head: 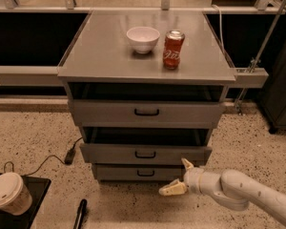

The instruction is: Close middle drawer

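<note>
Middle drawer (109, 152) ajar; gripper (179, 176), fingers (171, 189) apart, sits just below its front, right of centre; advise pushing squarely near the handle (145, 154).

I see only white script on the red can (173, 49), well above my gripper (179, 176), and I can't read it. The gripper, fingers spread, hangs near the middle drawer (145, 153), at its right end.
</note>
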Controlling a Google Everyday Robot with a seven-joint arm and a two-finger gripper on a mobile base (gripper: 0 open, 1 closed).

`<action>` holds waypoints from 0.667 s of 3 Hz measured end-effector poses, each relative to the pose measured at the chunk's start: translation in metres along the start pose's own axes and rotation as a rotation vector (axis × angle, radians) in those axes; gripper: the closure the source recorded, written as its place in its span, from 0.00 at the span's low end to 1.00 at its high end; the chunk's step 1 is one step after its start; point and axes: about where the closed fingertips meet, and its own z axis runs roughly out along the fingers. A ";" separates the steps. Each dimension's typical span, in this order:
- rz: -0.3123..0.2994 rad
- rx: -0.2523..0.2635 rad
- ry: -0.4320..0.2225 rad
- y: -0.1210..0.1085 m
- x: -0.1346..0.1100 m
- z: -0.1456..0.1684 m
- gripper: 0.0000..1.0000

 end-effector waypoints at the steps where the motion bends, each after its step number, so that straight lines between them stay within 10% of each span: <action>1: 0.016 0.028 -0.027 -0.039 -0.016 0.022 0.00; 2: 0.041 0.072 -0.026 -0.069 -0.029 0.038 0.00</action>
